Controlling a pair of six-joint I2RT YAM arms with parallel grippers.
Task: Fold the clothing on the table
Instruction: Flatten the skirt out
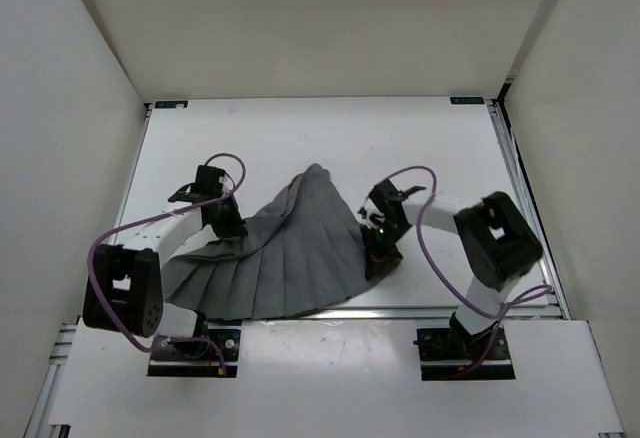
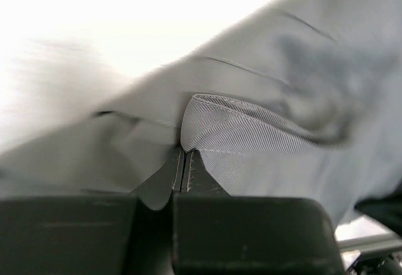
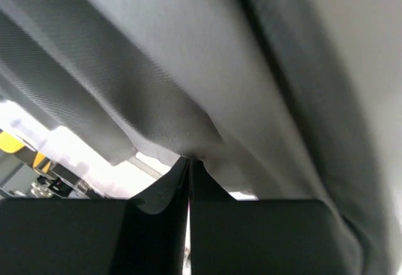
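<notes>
The skirt point(image 1: 290, 258) fans across the tabletop point(image 1: 300, 128), waist pointing away, hem running left-right along the near edge. The wrist views show the left hand point(image 2: 183, 162) and right hand point(image 3: 190, 165) clamped on its folds.

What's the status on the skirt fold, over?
Left claw shut on skirt. Right claw shut on skirt. Skirt fanned on table, unfolded. Nothing in the way.
</notes>
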